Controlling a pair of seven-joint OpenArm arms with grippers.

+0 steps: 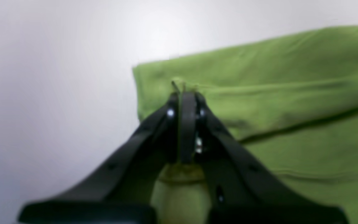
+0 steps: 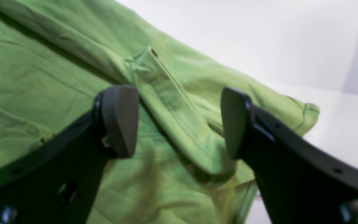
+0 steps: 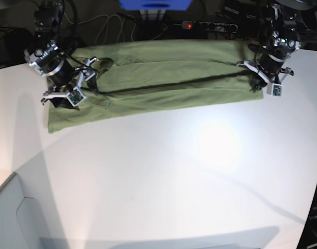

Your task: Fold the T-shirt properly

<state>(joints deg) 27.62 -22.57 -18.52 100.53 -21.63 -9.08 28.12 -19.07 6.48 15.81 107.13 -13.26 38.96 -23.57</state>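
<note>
Base view: soft olive-green cotton T-shirt partly folded lengthwise; crosswise folds remain.
Left claw: clenched on T-shirt's edge.
Right claw: released, hem between jaws.

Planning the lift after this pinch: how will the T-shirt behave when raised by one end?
Probably floppy: the T-shirt lies in soft creased folds. It will likely sag and drape, since only the left gripper pinches an edge. It looks light and unlikely to slip.

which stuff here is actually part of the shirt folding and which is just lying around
Part of the job:
T-shirt
left gripper, shut on the T-shirt's edge
right gripper, open over the T-shirt

Just lying about:
power strip
cables
</note>
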